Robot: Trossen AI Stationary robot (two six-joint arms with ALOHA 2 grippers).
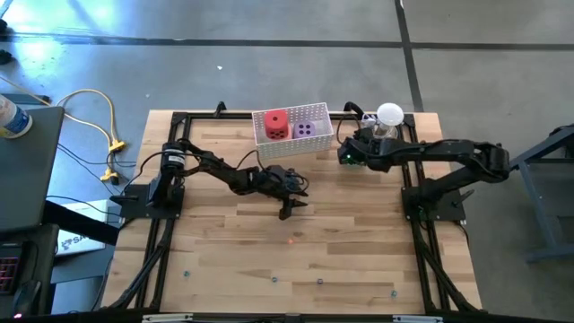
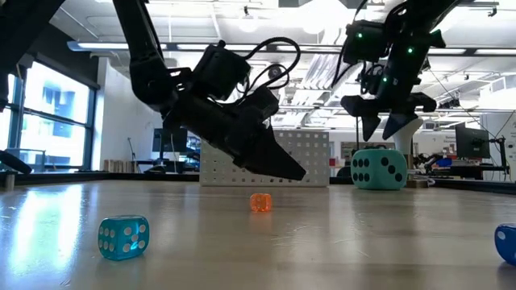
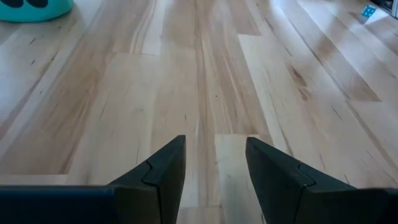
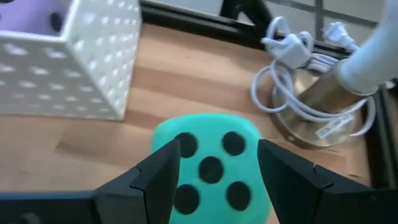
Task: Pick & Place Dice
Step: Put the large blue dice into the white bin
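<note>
A red die (image 1: 276, 125) and a purple die (image 1: 308, 127) sit in a white perforated basket (image 1: 296, 146) at the table's far edge. To the basket's right, a teal-green die (image 4: 211, 171) with dark pips rests on the table. My right gripper (image 4: 217, 146) hangs open just above it, one finger over each side; in the low view its fingertips (image 2: 385, 129) are clear of the die's top (image 2: 379, 153). My left gripper (image 1: 291, 205) is open over bare wood at mid-table, holding nothing (image 3: 214, 140).
A lamp with a brass base (image 4: 317, 112) and a coiled white cord stands just right of the teal-green die. Small dice lie on the near half of the table: an orange one (image 2: 260, 202), a clear blue one (image 2: 122, 238) and another blue one (image 2: 506, 242).
</note>
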